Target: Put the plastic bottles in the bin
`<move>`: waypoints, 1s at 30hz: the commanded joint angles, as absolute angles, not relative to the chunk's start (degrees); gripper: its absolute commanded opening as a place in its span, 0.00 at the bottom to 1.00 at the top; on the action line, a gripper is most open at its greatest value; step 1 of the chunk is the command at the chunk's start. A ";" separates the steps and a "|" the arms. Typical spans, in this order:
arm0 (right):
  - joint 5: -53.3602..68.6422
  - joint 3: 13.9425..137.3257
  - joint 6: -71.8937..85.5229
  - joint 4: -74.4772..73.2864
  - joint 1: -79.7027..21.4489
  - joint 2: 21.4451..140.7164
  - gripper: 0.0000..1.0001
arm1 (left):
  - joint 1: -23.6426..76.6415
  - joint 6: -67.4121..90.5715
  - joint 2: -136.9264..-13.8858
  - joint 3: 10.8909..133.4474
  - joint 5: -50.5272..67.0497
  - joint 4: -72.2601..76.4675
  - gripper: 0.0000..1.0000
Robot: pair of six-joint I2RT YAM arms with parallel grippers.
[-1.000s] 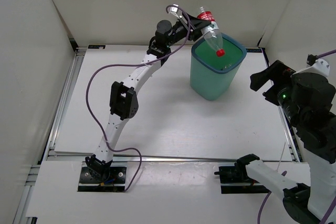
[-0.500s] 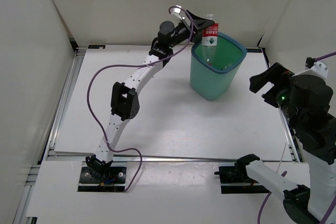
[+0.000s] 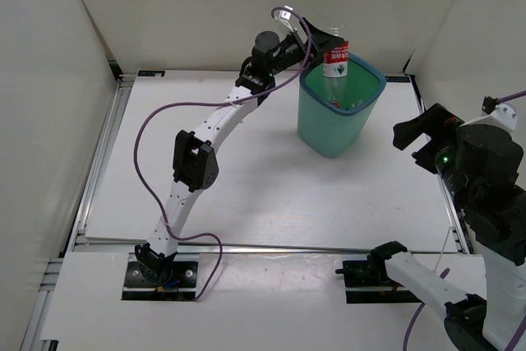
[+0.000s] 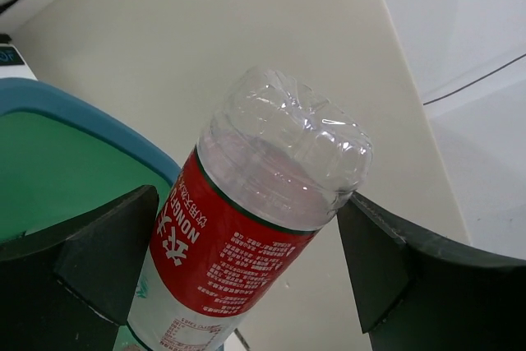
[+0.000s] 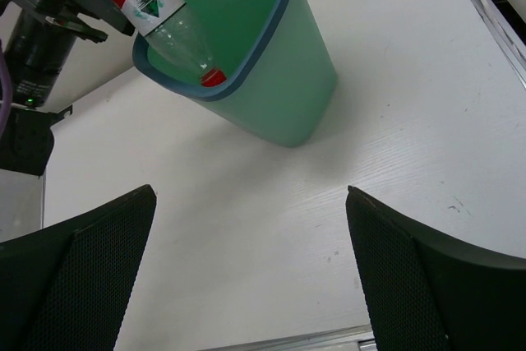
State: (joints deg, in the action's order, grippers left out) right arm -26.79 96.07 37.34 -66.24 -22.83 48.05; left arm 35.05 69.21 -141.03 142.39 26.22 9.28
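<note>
The left claw (image 4: 246, 199) stands spread. The red-label bottle (image 4: 271, 162) hangs cap-down between its fingers, neck inside the bin (image 4: 82, 117). We judge the release under way: hold the claw wide above the mouth until the bottle clears, then lift straight up. The right claw (image 5: 251, 203) is spread and empty.

We see bright, even light from above on the white tabletop (image 3: 271, 187), with only a soft shadow beside the bin (image 5: 279, 96). Up close, small glints mark the bottle (image 4: 271, 170), and all 3 views stay sharp.
</note>
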 commanded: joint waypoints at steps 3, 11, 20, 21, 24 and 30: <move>-28.65 95.45 37.88 -64.78 -22.59 47.64 1.00 | 36.04 58.47 -132.71 141.50 25.66 6.68 1.00; -28.13 94.31 37.88 -64.25 -22.59 45.88 1.00 | 39.46 47.82 -131.40 139.66 27.42 3.16 1.00; -28.12 93.08 37.88 -64.25 -22.59 44.74 1.00 | 41.21 36.94 -129.73 137.81 26.72 -1.48 1.00; -28.12 92.55 37.88 -64.25 -22.59 44.74 1.00 | 41.22 35.96 -129.73 137.81 26.11 -2.10 1.00; -27.60 92.55 36.66 -64.25 -22.59 44.74 1.00 | 41.92 29.99 -128.15 137.81 22.26 -3.95 1.00; -28.47 94.13 34.98 -65.30 -22.59 46.13 1.00 | 42.45 14.54 -117.44 132.03 7.33 -8.25 1.00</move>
